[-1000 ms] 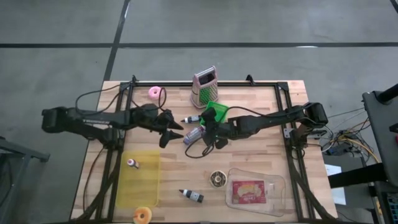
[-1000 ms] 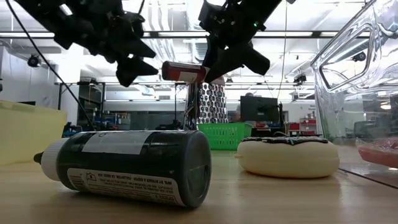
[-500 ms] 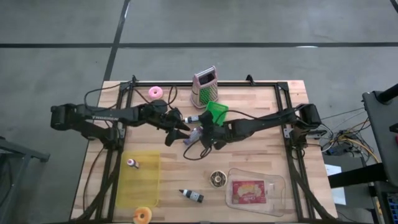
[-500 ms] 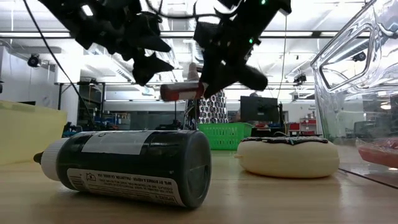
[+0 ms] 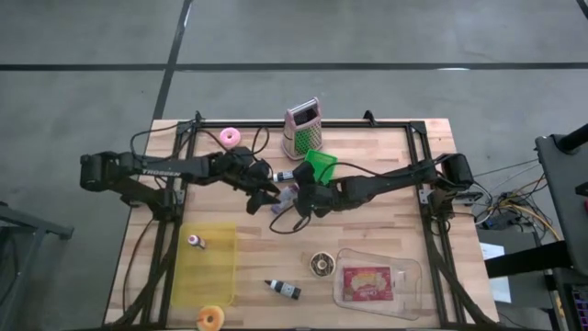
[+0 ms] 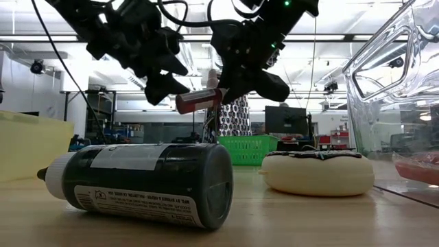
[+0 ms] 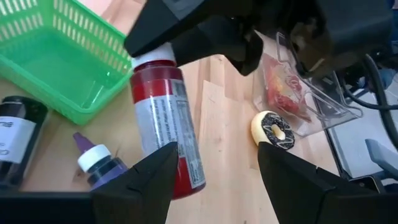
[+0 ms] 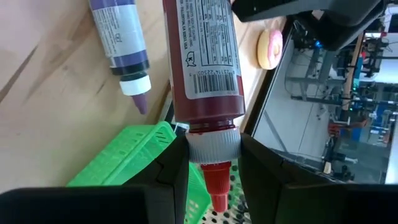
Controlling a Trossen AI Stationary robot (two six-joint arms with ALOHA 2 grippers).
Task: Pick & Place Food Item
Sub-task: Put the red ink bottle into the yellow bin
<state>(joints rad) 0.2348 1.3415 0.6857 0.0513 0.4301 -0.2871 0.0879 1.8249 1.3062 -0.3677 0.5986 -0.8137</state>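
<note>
Left gripper (image 7: 211,165) nearer, not yet flanking red bottle (image 7: 165,134)

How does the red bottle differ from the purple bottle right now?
The red bottle is held off the table in the right gripper, clamped at its white collar; the purple bottle lies flat on the table, untouched. The red bottle has a red nozzle and looks fatter; the purple bottle has a purple tip and looks slimmer. Both carry printed labels and white collars.

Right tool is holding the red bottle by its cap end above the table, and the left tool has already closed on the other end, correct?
Not quite. The left tool is open near the red bottle, as the left wrist view shows. The right tool does hold its cap end.
</note>
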